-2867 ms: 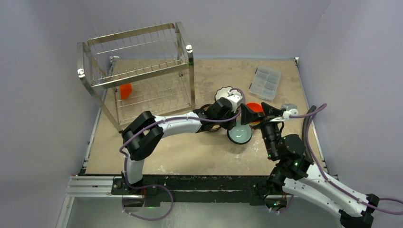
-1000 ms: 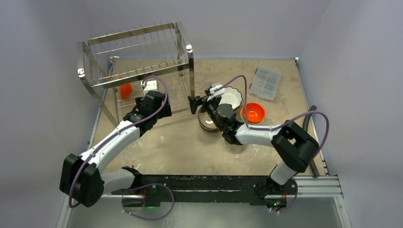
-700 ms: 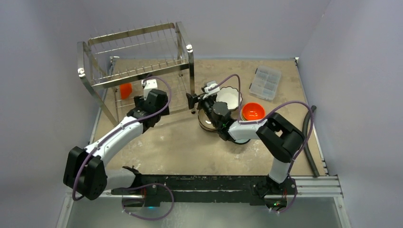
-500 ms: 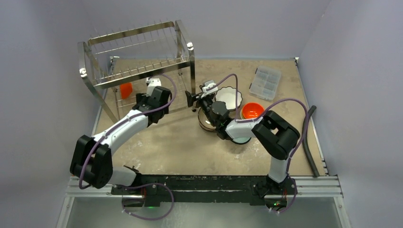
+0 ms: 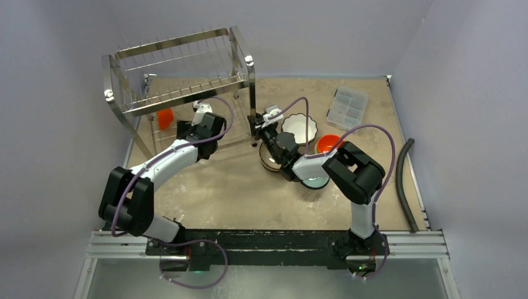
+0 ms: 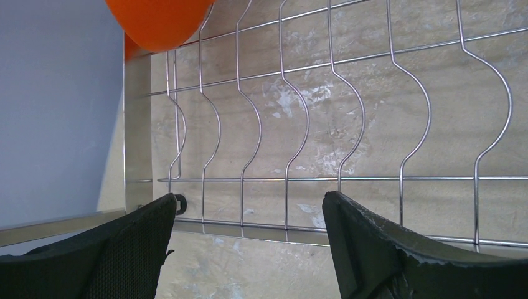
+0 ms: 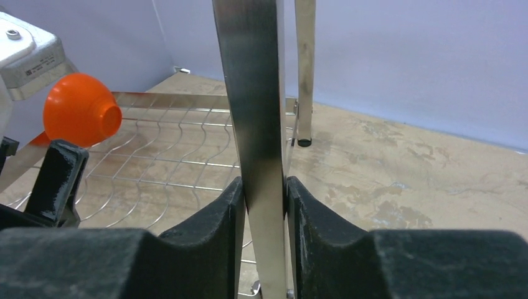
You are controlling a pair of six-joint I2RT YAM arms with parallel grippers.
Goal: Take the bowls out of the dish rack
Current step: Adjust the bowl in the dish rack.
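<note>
The steel dish rack stands at the back left. One orange bowl leans on its lower tier. My left gripper is open inside that tier, low over the wire floor, with the orange bowl ahead and to the left of its fingers. My right gripper is shut on the rack's front right leg, both pads pressed flat against the steel. Its wrist view also shows the orange bowl beyond the leg.
Bowls sit on the table right of the rack: a white scalloped bowl, an orange bowl, a tan bowl and a teal bowl under my right arm. A clear compartment box lies far right, a black hose along the right edge.
My right gripper moved left to the rack's front leg and closed on it. My left gripper pushed farther into the lower tier toward the orange bowl, and opened.
</note>
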